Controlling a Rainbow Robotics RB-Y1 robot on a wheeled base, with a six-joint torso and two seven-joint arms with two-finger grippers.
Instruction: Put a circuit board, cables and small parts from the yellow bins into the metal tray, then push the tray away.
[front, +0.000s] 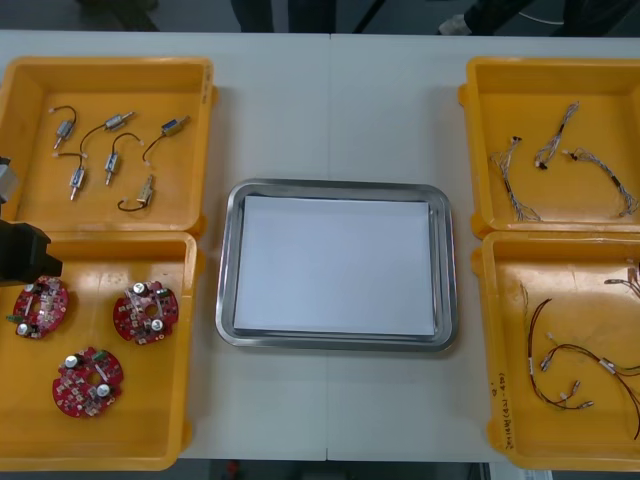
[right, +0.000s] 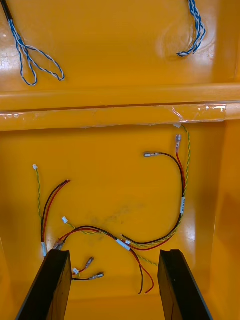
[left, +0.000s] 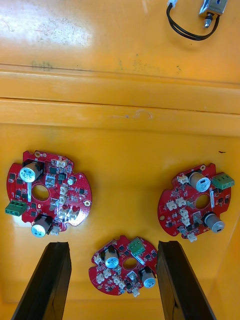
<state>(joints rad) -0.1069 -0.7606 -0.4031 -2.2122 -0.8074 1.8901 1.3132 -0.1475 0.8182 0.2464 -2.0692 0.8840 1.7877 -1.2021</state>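
Yellow bins (front: 110, 62): left gripper (left: 112, 282), right gripper (right: 112, 285) both spread.
Three boards (front: 146, 312), six parts (front: 119, 121) at left; lower-right cables (front: 585, 365) cut off.

- The light counter (front: 340, 110) is spanning the frame.
- A metal tray (front: 226, 270) is lying at its centre.
- Flanking it, an upper-left bin (front: 110, 75), lower-left bin (front: 150, 420), upper-right bin (front: 520, 100) and lower-right bin (front: 520, 270), all yellow, are sitting on the counter.

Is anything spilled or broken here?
Nothing stands out. The metal tray sits square between the yellow bins. The left gripper hangs open over the circuit boards, the right gripper over the red and yellow cables.
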